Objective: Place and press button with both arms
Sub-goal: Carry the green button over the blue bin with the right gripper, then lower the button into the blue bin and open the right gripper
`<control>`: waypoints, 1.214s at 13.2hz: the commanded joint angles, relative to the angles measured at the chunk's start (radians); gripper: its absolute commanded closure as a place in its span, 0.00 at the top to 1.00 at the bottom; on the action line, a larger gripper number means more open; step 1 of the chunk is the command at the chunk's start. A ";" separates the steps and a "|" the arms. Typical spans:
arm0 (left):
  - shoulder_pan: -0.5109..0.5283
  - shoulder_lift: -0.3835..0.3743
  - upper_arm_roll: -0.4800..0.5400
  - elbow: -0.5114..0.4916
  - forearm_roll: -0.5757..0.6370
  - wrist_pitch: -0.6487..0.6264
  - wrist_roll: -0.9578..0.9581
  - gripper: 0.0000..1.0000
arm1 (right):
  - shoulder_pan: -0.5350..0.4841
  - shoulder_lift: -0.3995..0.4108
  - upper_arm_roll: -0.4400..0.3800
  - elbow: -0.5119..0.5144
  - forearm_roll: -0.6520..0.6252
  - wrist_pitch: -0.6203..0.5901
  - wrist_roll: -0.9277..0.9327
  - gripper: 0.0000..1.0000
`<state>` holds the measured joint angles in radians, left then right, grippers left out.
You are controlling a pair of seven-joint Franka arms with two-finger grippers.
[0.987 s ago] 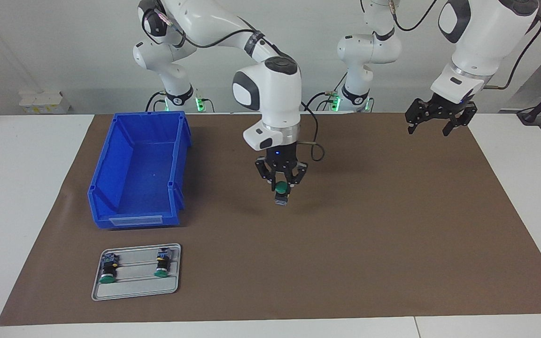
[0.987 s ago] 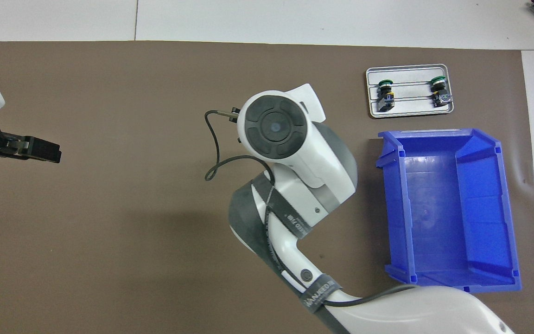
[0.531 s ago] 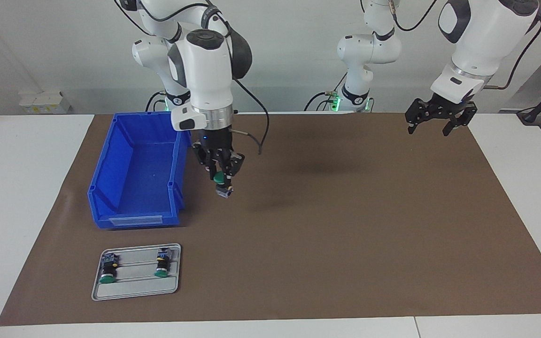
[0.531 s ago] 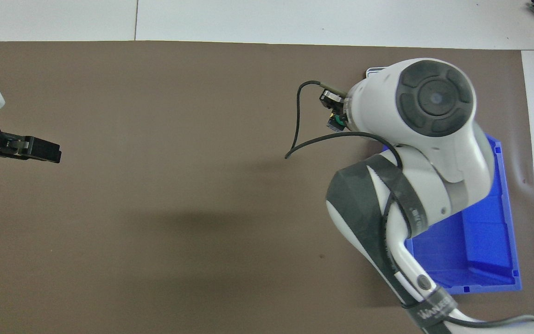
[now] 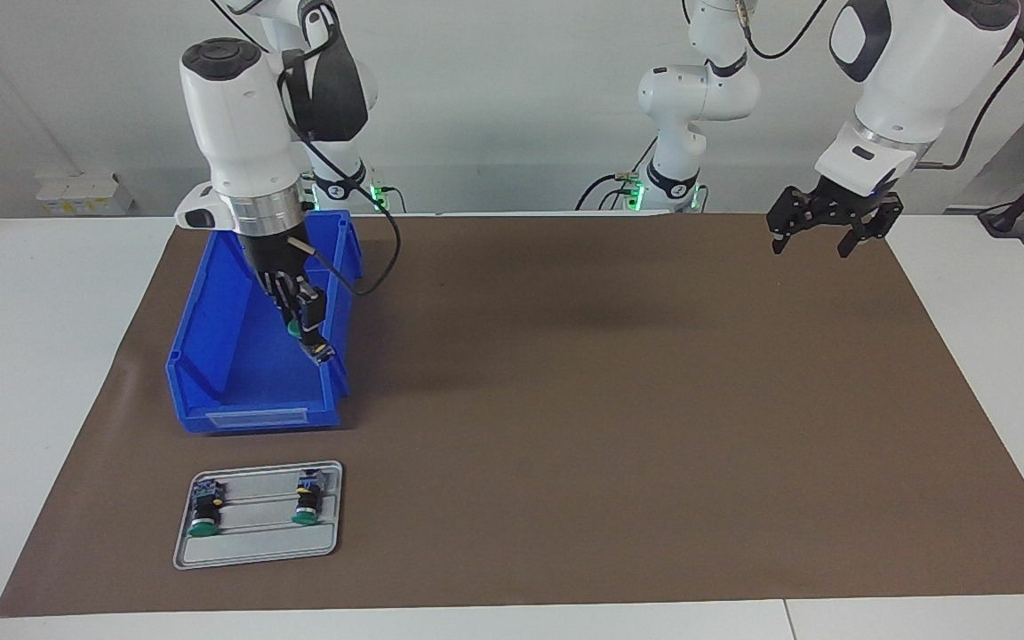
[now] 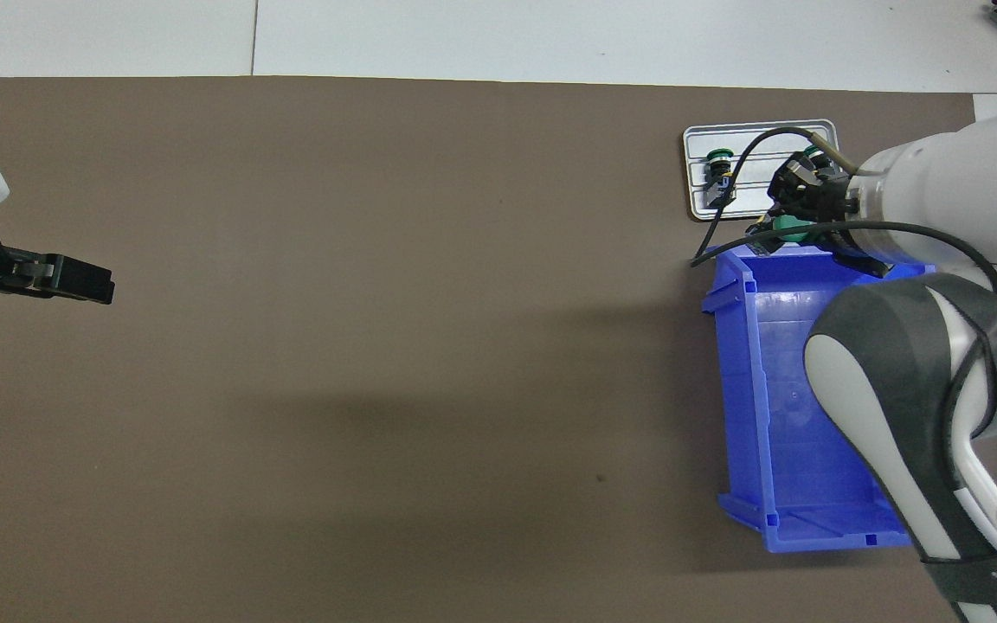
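A button (image 5: 311, 341) with a green cap and a grey terminal block hangs tilted in my right gripper (image 5: 300, 325), which is shut on it. It is up in the air over the blue bin (image 5: 250, 418), above the bin's end farther from the robots. From overhead the green cap (image 6: 788, 230) shows just below the right gripper (image 6: 797, 206), at the bin's (image 6: 745, 389) rim. My left gripper (image 5: 823, 233) hangs open and holds nothing, waiting above the mat at the left arm's end of the table; its tip (image 6: 74, 279) shows in the overhead view.
A grey tray (image 5: 254, 547) lies on the mat, farther from the robots than the bin. Two more green-capped buttons (image 5: 204, 511) (image 5: 306, 502) lie on it. In the overhead view the right arm's wrist covers part of the tray (image 6: 767, 203).
The right arm has swung from over the middle of the mat to over the blue bin, carrying the button, and its wrist has tilted. The left arm has not moved.
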<state>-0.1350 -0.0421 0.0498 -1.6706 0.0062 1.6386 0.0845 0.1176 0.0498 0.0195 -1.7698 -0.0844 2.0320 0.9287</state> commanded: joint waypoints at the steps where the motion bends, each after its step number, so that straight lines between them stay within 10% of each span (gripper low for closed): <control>1: 0.009 -0.028 -0.004 -0.029 -0.011 -0.003 -0.003 1.00 | -0.067 -0.062 0.014 -0.111 0.022 0.020 -0.192 0.00; 7: 0.009 -0.028 -0.004 -0.029 -0.011 -0.003 -0.003 1.00 | -0.144 -0.056 0.013 -0.178 0.023 0.027 -0.785 0.00; 16: 0.009 -0.028 -0.004 -0.029 -0.012 -0.003 -0.003 1.00 | -0.174 0.059 0.013 -0.313 0.083 0.307 -1.111 0.00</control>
<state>-0.1350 -0.0421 0.0498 -1.6706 0.0062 1.6386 0.0845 -0.0370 0.0808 0.0192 -2.0787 -0.0355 2.2936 -0.1239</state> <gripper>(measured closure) 0.000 0.586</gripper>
